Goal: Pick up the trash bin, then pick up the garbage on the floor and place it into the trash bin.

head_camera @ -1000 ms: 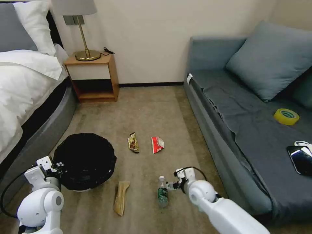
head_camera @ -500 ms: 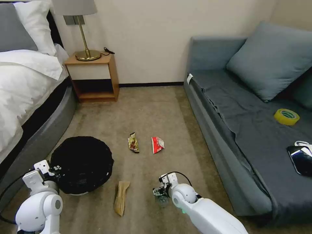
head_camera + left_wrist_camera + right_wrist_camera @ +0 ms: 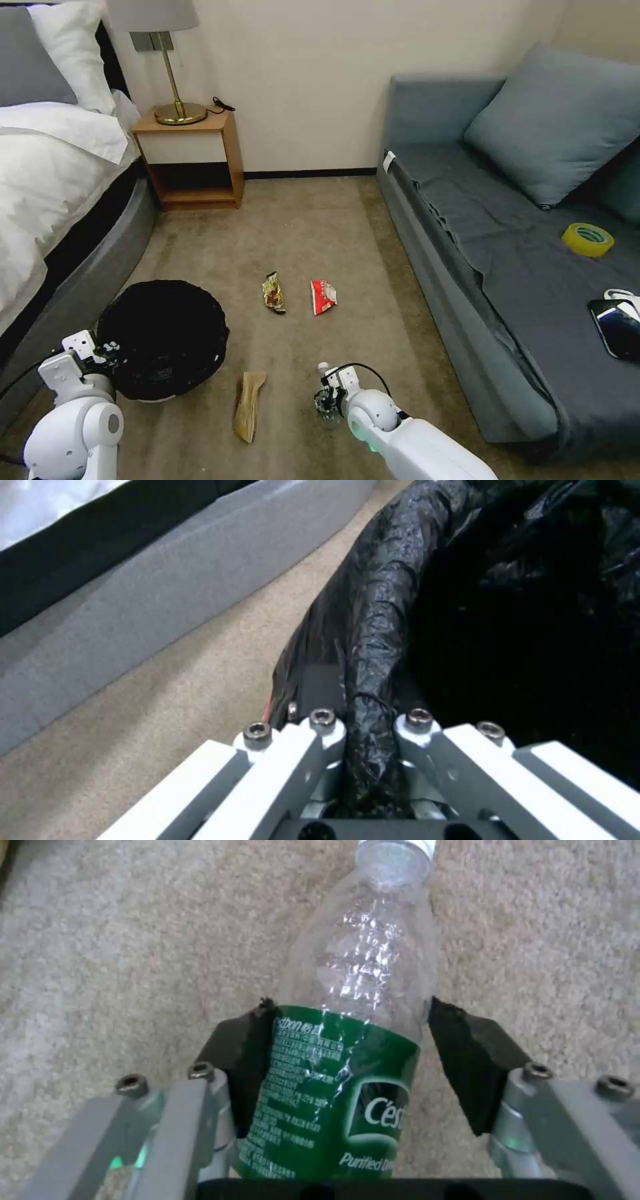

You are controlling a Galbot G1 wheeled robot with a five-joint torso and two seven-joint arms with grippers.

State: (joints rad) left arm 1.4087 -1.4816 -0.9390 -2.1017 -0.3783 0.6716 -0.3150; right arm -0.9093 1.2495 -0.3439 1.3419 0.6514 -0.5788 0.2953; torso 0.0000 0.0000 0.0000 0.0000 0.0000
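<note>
The trash bin (image 3: 163, 337), a low round white bin lined with a black bag, is on the carpet at the lower left. My left gripper (image 3: 105, 348) is shut on its bagged rim (image 3: 373, 630), and the left wrist view shows the fingers (image 3: 323, 727) pinching the plastic. The clear bottle (image 3: 347, 1075) with a green label lies between my right gripper's (image 3: 325, 399) open fingers. One pad (image 3: 243, 1050) touches the label. Its cap (image 3: 323, 367) pokes out beyond the gripper. A tan scrap (image 3: 248, 405), a gold-brown wrapper (image 3: 273, 293) and a red-white packet (image 3: 323, 296) lie on the floor.
A bed (image 3: 47, 173) with a grey base (image 3: 133, 605) runs along the left, close to the bin. A wooden nightstand (image 3: 190, 160) with a lamp stands at the back. The grey sofa (image 3: 507, 280) on the right holds a yellow tape roll (image 3: 587, 239) and a black phone (image 3: 617, 327).
My right gripper has moved left and nearer, from beside the bottle to straddling it. My left gripper and the bin have shifted slightly left and towards me.
</note>
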